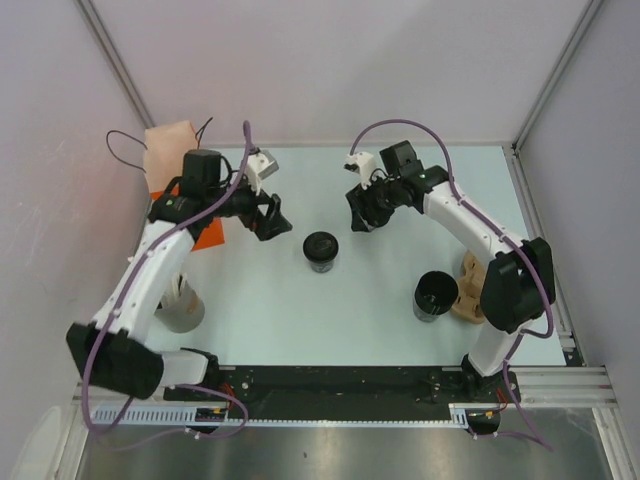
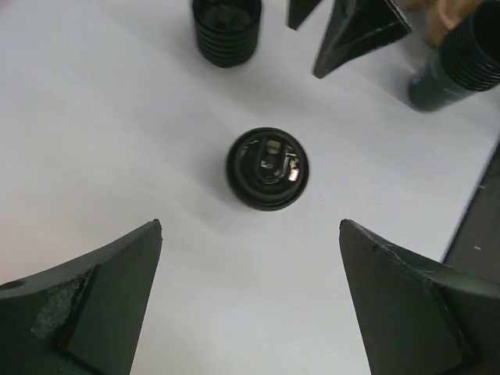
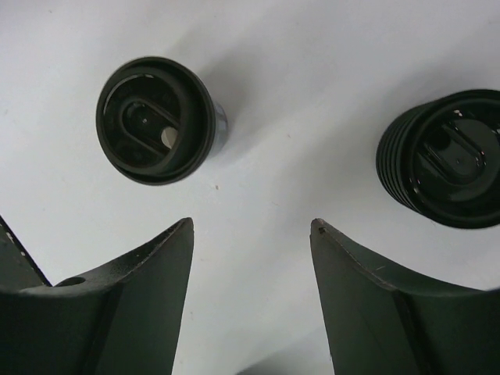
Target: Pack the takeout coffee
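The takeout coffee (image 1: 320,250), a small black cup with a ridged black lid, stands upright mid-table between my two grippers. In the left wrist view the coffee (image 2: 267,168) sits ahead of my left gripper (image 2: 250,225), which is open and empty and clear of it. In the right wrist view the coffee (image 3: 156,117) is up and to the left of my right gripper (image 3: 251,223), which is also open and empty. From above, the left gripper (image 1: 274,218) is left of the cup and the right gripper (image 1: 362,214) is to its upper right.
A wider black cup (image 1: 436,295) stands beside a tan cardboard carrier (image 1: 468,288) at the right. A ribbed black stack of lids (image 3: 445,160) stands close to the right gripper. A grey cup of straws (image 1: 180,305) stands front left. A paper bag (image 1: 172,150) lies at the back left.
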`<act>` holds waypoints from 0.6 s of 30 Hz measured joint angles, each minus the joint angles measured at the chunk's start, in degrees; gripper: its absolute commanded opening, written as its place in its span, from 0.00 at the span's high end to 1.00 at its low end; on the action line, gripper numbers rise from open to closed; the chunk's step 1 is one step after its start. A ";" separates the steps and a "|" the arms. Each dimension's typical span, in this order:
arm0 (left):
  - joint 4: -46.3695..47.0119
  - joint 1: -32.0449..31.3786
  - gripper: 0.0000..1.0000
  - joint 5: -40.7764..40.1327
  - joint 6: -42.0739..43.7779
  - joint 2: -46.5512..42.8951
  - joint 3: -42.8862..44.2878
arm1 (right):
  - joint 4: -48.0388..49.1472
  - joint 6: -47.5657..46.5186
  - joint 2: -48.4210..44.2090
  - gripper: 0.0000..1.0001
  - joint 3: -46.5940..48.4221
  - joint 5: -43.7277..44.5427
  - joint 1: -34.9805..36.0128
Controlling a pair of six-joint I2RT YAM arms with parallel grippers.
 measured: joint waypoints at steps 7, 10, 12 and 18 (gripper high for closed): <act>-0.02 0.07 0.00 -14.27 0.68 -16.90 -3.76 | -1.88 -3.61 -2.40 0.34 -2.21 2.12 0.48; 1.03 0.46 0.00 -19.45 0.96 -23.08 -9.18 | -2.05 -4.87 -3.45 0.34 -3.89 4.22 2.19; 0.94 1.16 0.00 -20.85 1.07 -25.75 -12.15 | -1.70 -5.40 -3.69 0.34 -5.01 5.68 3.63; 1.11 5.70 0.00 -21.33 1.42 -28.59 -14.14 | 0.11 -4.35 -3.91 0.35 -7.96 8.55 5.92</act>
